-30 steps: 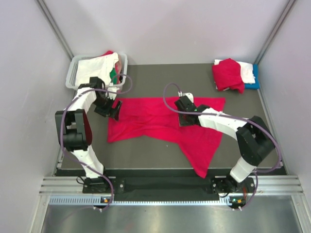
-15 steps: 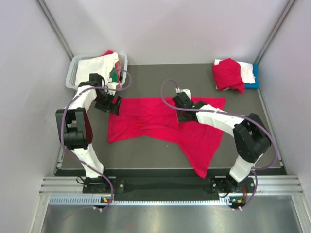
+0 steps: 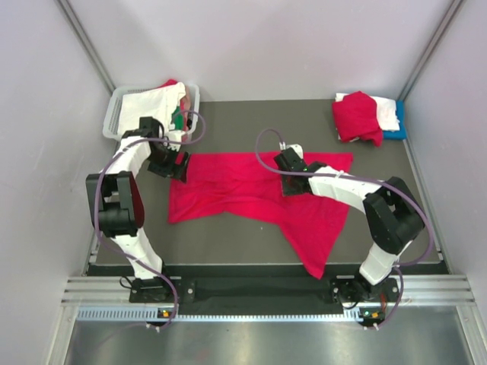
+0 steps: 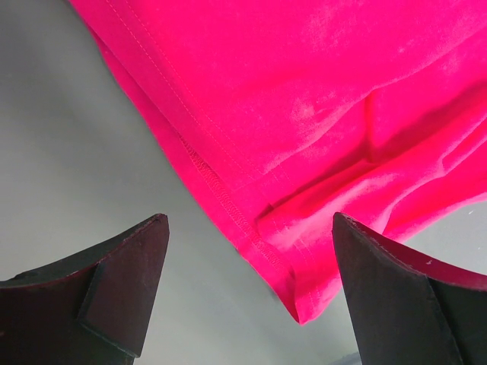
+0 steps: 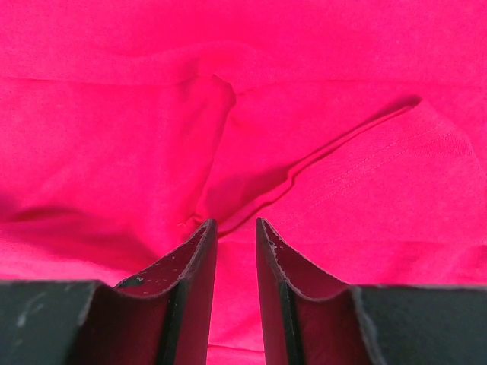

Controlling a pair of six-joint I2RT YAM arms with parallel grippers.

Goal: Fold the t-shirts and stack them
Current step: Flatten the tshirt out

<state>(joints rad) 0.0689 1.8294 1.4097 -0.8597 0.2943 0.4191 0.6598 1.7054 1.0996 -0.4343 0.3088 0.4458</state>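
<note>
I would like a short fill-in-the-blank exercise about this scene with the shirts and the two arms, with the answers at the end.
1. The spread-out t-shirt is plain ___.
2. The left gripper has its jaws ___.
3. The plastic tub stands in the far ___ corner.
4. The folded stack lies in the far ___ corner.
Missing words: red; open; left; right.

Soft matt cloth: red t-shirt [image 4: 319, 91], stitched hem; smooth matt table [image 3: 228, 237].
</note>
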